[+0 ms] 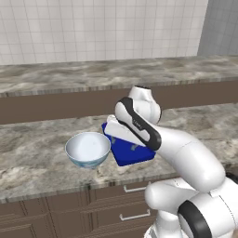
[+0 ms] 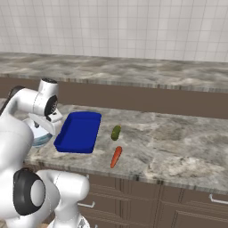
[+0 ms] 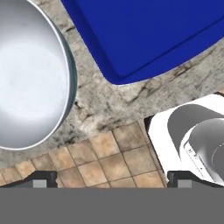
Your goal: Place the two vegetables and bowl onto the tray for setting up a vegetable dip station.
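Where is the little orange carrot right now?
In the right base view the carrot lies on the counter near its front edge, just in front of the green cucumber and to the right of the blue tray.

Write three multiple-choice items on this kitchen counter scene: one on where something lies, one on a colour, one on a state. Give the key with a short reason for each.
1. Where does the bowl stand?
A. On the tray
B. On the counter beside the tray
C. On the floor

2. What colour is the tray?
A. Bright blue
B. Red
C. Yellow

3. How do the two vegetables stand with the task?
A. Both on the tray
B. One on the tray, one in the bowl
C. Both on the counter, off the tray

Key:
1 B: the bowl sits on the counter next to the tray's edge.
2 A: the tray is bright blue in each view.
3 C: the carrot and the green vegetable lie on the counter to one side of the tray, which holds nothing.
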You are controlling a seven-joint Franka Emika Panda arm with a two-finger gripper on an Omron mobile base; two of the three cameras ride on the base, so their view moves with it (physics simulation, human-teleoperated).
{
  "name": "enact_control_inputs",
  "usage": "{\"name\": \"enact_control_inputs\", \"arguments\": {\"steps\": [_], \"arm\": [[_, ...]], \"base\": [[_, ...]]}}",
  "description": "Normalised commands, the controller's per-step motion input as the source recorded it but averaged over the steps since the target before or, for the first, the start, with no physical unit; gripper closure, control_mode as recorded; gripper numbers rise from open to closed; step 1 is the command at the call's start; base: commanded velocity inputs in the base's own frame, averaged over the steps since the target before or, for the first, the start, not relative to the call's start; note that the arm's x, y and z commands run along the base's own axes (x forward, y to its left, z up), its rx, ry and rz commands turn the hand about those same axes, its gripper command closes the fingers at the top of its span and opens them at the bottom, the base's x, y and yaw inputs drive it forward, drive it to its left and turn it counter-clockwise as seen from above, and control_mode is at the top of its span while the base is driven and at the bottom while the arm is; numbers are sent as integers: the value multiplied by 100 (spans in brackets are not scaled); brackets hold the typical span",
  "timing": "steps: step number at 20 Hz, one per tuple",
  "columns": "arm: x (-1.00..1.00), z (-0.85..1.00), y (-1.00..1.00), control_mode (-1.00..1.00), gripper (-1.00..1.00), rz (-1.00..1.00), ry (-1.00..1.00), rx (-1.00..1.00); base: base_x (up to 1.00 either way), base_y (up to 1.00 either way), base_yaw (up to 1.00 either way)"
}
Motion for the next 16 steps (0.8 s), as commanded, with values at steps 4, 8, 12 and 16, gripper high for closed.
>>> {"name": "enact_control_inputs", "arguments": {"steps": [4,8,12,16], "arm": [[18,-14,8,-100,-100,1,0,0],[24,-18,14,-100,-100,0,0,0],[18,-19,13,-100,-100,0,0,0],[15,-24,14,-100,-100,0,0,0]], "base": [[0,0,0],[0,0,0],[0,0,0],[0,0,0]]}}
